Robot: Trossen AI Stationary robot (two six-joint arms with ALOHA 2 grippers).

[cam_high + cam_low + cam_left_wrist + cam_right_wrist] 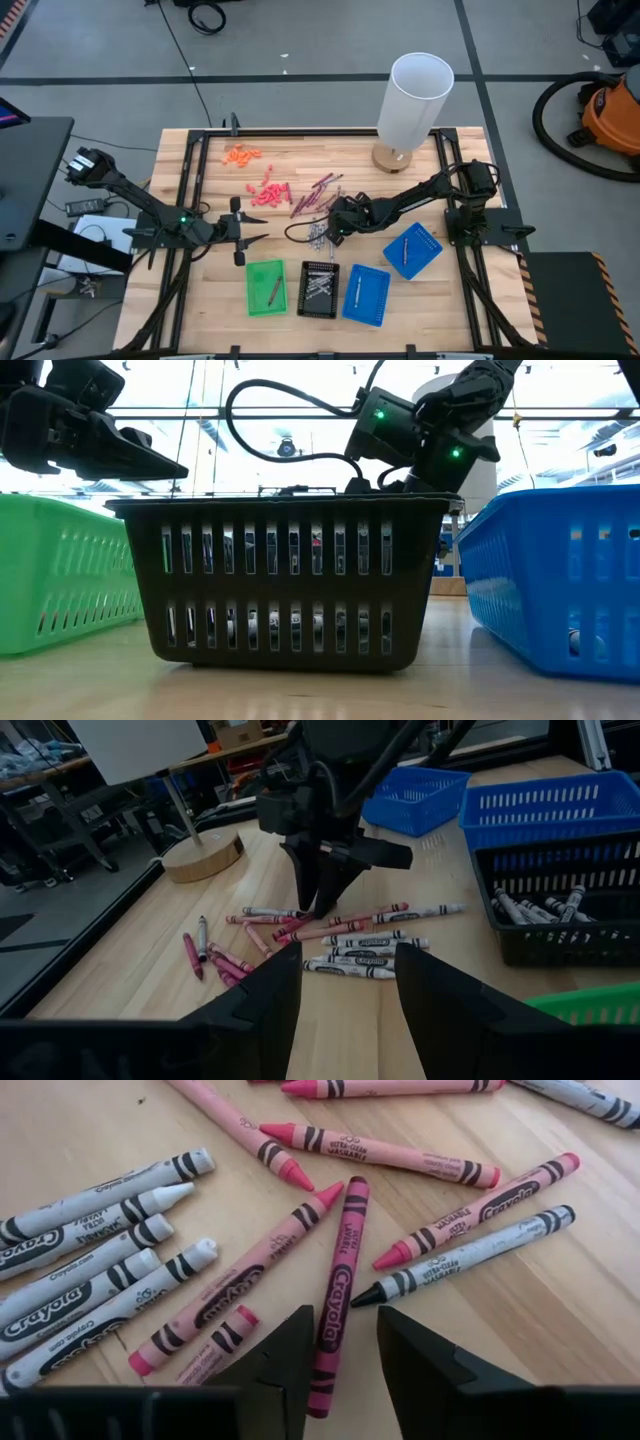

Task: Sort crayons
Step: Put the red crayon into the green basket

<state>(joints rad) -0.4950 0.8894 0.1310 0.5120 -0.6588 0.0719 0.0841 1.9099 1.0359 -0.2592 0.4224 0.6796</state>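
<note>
Lying lengthwise between the right pincer's (pixel 340 1355) parted, empty fingers: maroon crayon (pixel 334 1295), tip pointing away. Left pincer (pixel 243 238) open, idle.

grey crayons (pixel 70 1295) cut off at edge

Both arms' fingers (pixel 300 1350) apart.

**A robotics lab or workshop**

A wooden table (pixel 210 290) in a black metal frame (pixel 190 170) stands on grey concrete floor (pixel 300 40) with taped lines. An orange shop vacuum (pixel 610 115), loose cables (pixel 205 15) and cluttered benches (pixel 60 790) surround it.
</note>
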